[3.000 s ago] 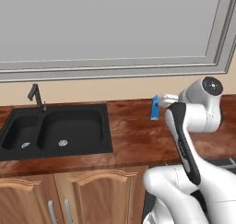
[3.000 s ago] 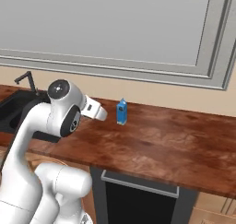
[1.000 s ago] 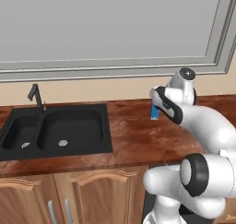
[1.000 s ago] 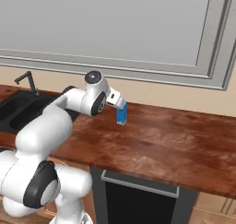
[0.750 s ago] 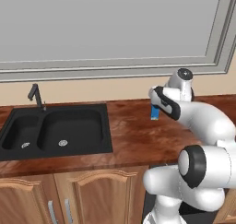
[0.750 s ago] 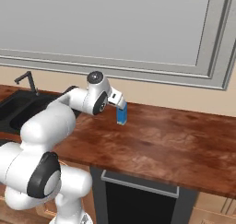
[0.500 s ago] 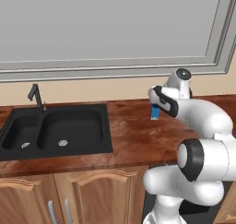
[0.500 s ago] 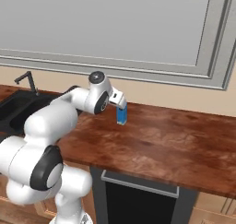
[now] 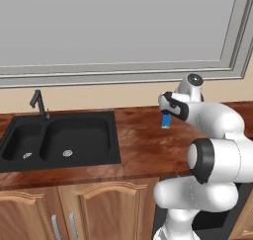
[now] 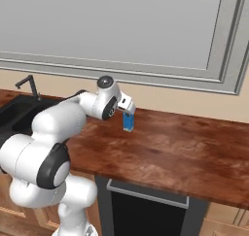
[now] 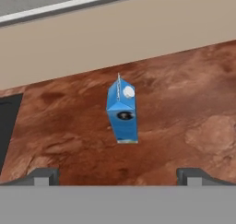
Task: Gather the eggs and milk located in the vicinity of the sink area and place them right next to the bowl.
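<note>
While the arm reaches forward over the worktop, the milk stands upright on the brown wood-grain surface, to the right of the sink and near the beige back wall. Left base view: carton sits just beyond the hand, its upper part hidden behind the wrist. Right base view: carton directly below and in front of the hand, on bare worktop, well apart from the basin edge. Hand view: the blue carton is centred ahead, white cap on its sloped top facing the camera. The pincer is spread, its two dark fingertips wide apart at the lower corners with the carton lying between their lines but farther out; not touching it. The black double basin has round silver drains, with a dark faucet at its back left. A grey framed window runs along the wall above. A black sliver of the basin also shows at the left edge of the hand view.
</note>
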